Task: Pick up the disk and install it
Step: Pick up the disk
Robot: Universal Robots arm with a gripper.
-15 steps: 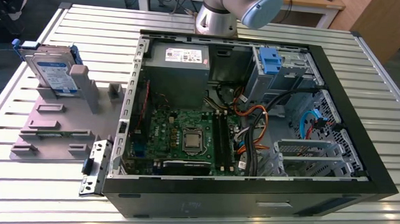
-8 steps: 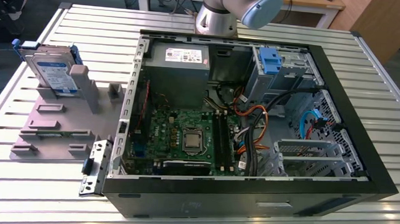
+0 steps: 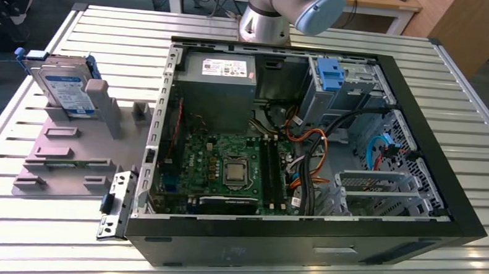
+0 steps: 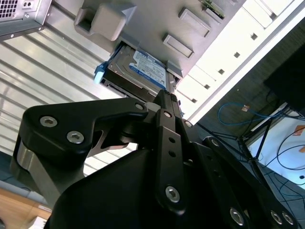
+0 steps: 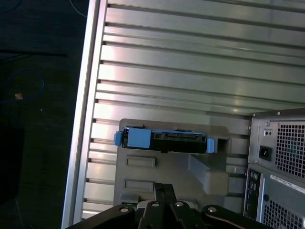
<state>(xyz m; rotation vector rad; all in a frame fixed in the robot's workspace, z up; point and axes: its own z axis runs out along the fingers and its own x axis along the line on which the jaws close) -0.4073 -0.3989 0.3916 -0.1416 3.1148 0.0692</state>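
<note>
The fingers of the gripper are pressing together with nothing between them, their tips pointing toward the disk and hanging clear of it in both wrist views. The disk is standing on edge in a grey holder at the far end of that holder, its blue carrier bracket framing it and its label facing the near side. The holder is lying on the slatted metal table, just beside the open computer case at the exterior view's left.

Inside the case, a grey power supply is sitting at the far wall, a green motherboard is lying on the floor, and a blue latch is sitting on the grey drive bay at the far right. Bundled cables are running between the board and the bay, hiding part of the floor. The arm is rising behind the case's far wall, cut off by the frame. In the second wrist view the gripper's black linkage is covering the near edge of the disk.
</note>
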